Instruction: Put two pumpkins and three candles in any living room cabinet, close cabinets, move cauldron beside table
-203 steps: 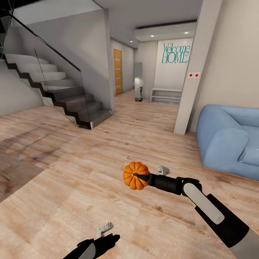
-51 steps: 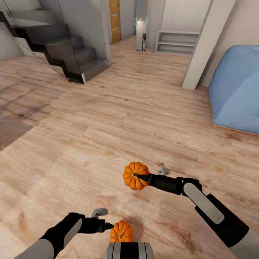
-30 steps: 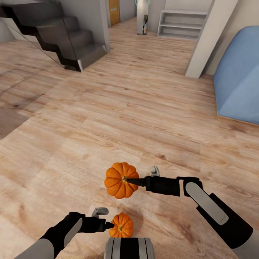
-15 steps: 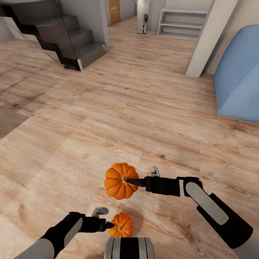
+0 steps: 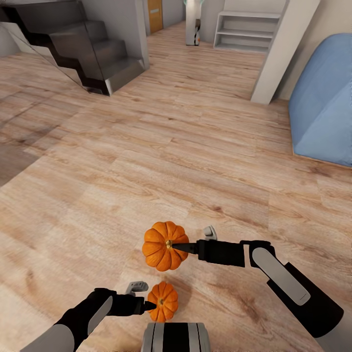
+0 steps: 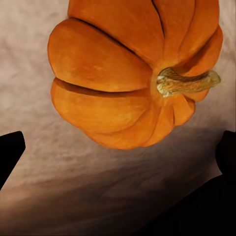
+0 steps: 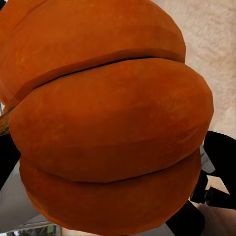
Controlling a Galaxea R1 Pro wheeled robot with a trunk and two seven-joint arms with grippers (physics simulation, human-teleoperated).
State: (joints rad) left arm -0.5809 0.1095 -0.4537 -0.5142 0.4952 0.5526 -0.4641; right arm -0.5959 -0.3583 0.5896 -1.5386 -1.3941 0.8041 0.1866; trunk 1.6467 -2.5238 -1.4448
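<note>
Left gripper (image 5: 146, 306) open at its pumpkin (image 5: 163, 301), right gripper (image 5: 182, 248) gripping another pumpkin (image 5: 162, 246)

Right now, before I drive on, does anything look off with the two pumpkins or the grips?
Nothing stands out. The right gripper holds the larger-looking pumpkin clear of the wooden floor. The left gripper is at the second pumpkin, which looks intact; it is resting on the floor.

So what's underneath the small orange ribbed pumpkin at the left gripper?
Under the small orange pumpkin at the left gripper: wood-plank floor with a dark shadow, seen in the left wrist view. The pumpkin's underside is hidden.
</note>
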